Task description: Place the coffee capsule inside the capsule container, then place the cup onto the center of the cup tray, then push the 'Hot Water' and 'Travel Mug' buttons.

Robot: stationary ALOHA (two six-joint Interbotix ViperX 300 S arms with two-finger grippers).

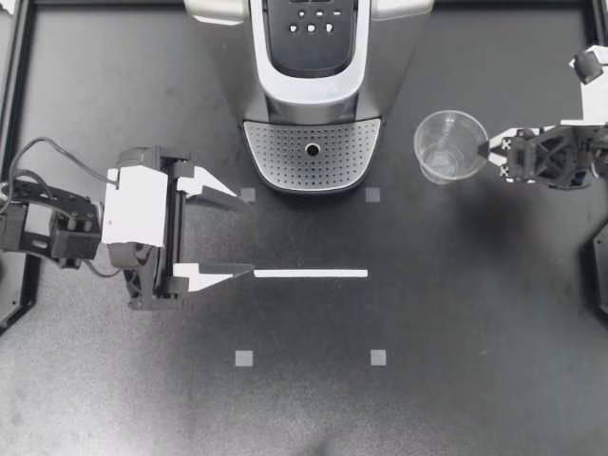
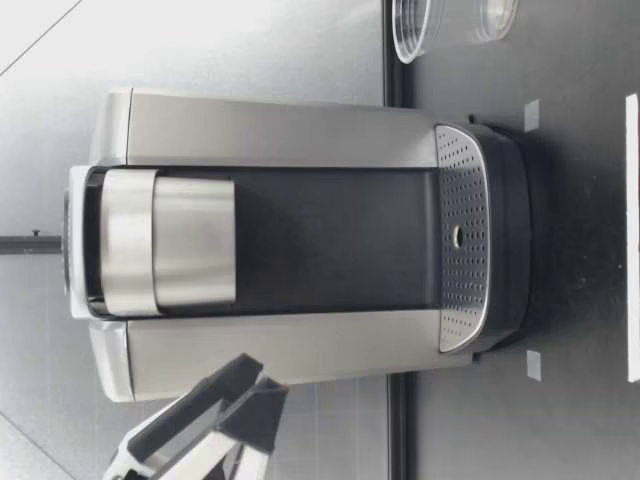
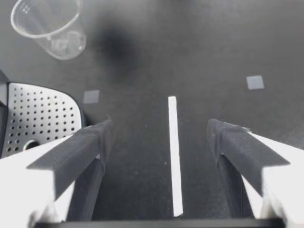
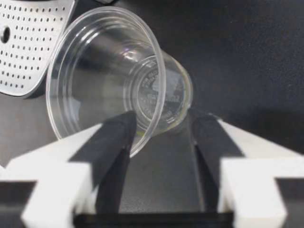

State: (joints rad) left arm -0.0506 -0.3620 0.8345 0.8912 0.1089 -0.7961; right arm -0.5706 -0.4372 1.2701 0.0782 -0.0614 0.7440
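Cup: clear plastic cup, upright, tapered, toward the far edge of the black table.
Right gripper: at the cup's rim; I cannot tell its grasp.
Left gripper: released, spread wide.

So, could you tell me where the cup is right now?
In the top view, the cup is just right of the cup tray, at my right gripper's tip.

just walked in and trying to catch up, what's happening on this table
My right claw is at the clear cup, which sits beside the coffee machine, not yet on its cup tray. Whether the claw actually grips the cup is unclear. My left claw hovers open and empty by the white line. No capsule is visible.
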